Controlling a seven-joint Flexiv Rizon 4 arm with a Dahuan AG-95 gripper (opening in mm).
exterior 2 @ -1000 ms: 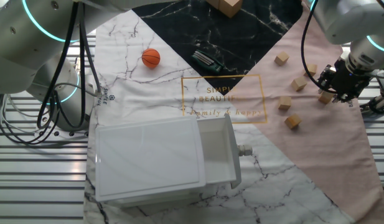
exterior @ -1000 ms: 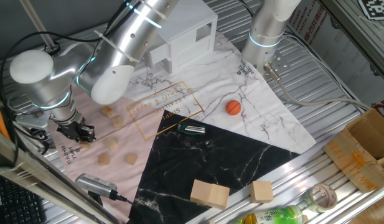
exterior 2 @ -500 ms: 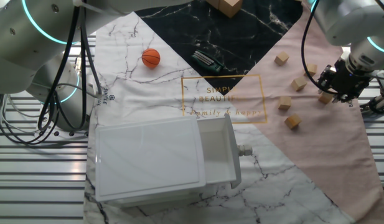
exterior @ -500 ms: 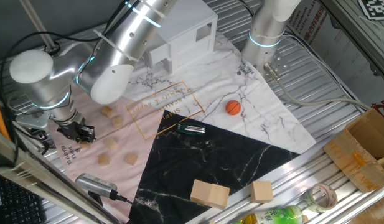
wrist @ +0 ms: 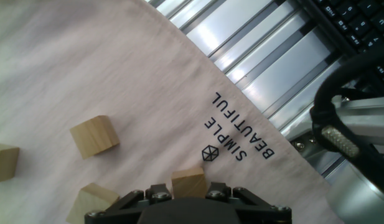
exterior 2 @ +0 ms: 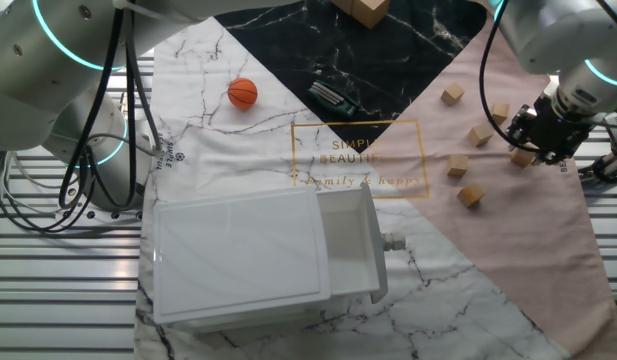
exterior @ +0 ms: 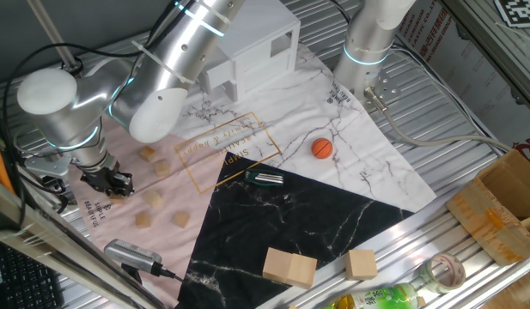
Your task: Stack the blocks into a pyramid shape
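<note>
Gripper (wrist: 188, 194) fingers are clenched on one small wooden cube (wrist: 188, 182), which is seen in the hand view pinched between the two black pads at the bottom edge; the gripper (exterior 2: 541, 142) is placed low over the pink part of the cloth (exterior 2: 548, 240), near that cloth's edge, with the printed words "SIMPLE BEAUTIFUL" just ahead of the fingertips in the hand view; whether the held cube is touching the cloth cannot be told.

Loose cubes are scattered beside the gripper on the same pink area; in the hand view one cube (wrist: 94, 136) is seen well to the left of the held one, another (wrist: 5, 163) at the far left edge, and a third (wrist: 91, 201) just beside the left finger, partly cut off by the frame; in the other fixed view five cubes (exterior 2: 470, 195) are seen apart from one another to the gripper's side, none stacked.

Farther from the gripper, an orange ball (exterior: 322, 148) is seen on the white marble part; a white drawer unit (exterior 2: 258, 255) with its drawer pulled open is set well away.
</note>
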